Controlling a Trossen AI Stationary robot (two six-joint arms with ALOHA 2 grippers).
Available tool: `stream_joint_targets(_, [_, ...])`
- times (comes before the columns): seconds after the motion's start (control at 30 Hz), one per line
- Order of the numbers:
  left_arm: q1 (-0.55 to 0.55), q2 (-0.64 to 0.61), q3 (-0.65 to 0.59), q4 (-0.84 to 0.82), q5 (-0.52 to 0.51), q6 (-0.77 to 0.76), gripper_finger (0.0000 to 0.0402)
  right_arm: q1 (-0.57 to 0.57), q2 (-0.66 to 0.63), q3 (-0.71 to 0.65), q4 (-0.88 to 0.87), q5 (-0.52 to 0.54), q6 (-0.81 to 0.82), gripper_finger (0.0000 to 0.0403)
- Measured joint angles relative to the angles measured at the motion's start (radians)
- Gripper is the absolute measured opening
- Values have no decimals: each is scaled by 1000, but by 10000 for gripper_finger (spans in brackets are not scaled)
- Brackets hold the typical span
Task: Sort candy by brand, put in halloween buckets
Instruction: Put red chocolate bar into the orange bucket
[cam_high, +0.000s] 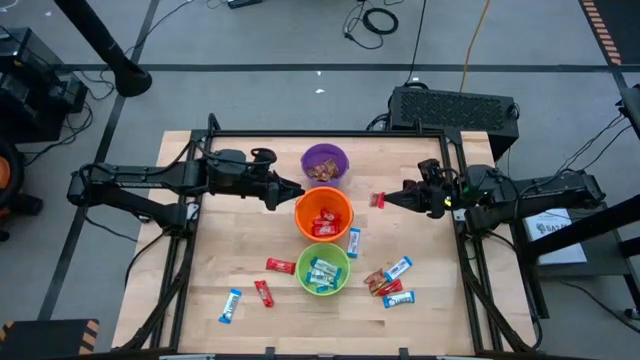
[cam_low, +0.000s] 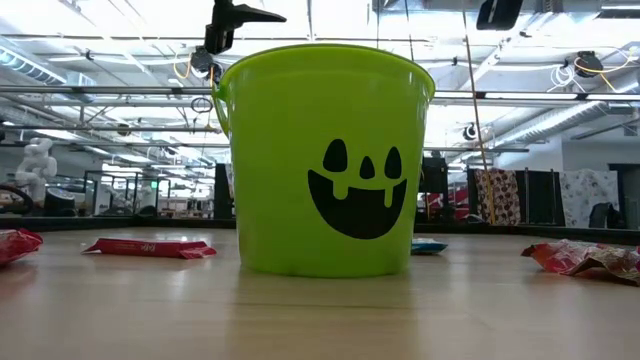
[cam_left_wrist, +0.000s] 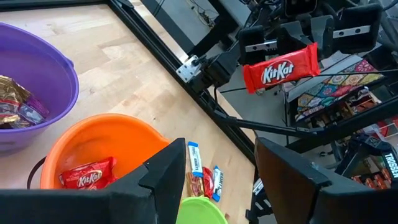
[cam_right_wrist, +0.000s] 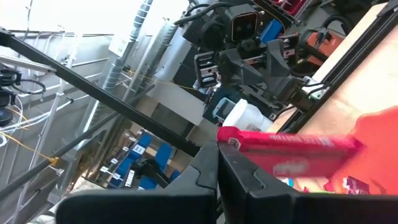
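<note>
Three bowls stand in a row down the table's middle: purple (cam_high: 325, 163) far, orange (cam_high: 323, 213) in the middle, light green (cam_high: 322, 268) near, each with candy inside. My right gripper (cam_high: 388, 200) hovers right of the orange bowl, shut on a red KitKat bar (cam_high: 377, 200); the bar also shows in the left wrist view (cam_left_wrist: 280, 68). My left gripper (cam_high: 292, 192) is open and empty just left of the orange bowl's rim (cam_left_wrist: 93, 124). Loose bars lie flat on the table: red ones (cam_high: 280, 265) and a blue one (cam_high: 230, 305) near left. My right gripper pinches the red KitKat bar between its two fingers (cam_right_wrist: 205, 174), near one end of the bar (cam_right_wrist: 233, 138). The fingers come level from the table's right side. The bar sticks out sideways past the fingertips, lifted clear of the table.
A cluster of blue-and-white and brown bars (cam_high: 390, 282) lies near right, and one blue bar (cam_high: 354, 241) lies beside the orange bowl. A black metal frame (cam_high: 330, 133) borders the table. The low view shows the green bowl's face (cam_low: 325, 160) and flat wrappers (cam_low: 150, 247).
</note>
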Motion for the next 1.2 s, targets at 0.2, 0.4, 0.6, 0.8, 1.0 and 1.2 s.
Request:
stream_joint_targets(0.2, [0, 0, 0, 0, 0, 0, 198, 0, 9, 0, 0, 7, 7, 0])
stream_joint_targets(0.4, [0, 0, 0, 0, 0, 0, 198, 0, 69, 0, 9, 40, 45, 0])
stream_joint_targets(0.6, [0, 0, 0, 0, -6, 0, 198, 0, 216, 0, 79, 63, 88, 0])
stream_joint_targets(0.8, [0, 0, 0, 1, -8, -7, 198, -13, 391, 0, 174, 82, 94, 0])
stream_joint_targets(1.0, [0, 0, 0, 5, -8, -20, 198, -25, 530, 0, 174, 82, 143, 0])
stream_joint_targets(1.2, [-9, 0, 0, 9, -8, -60, 198, -33, 557, 0, 174, 79, 190, 36])
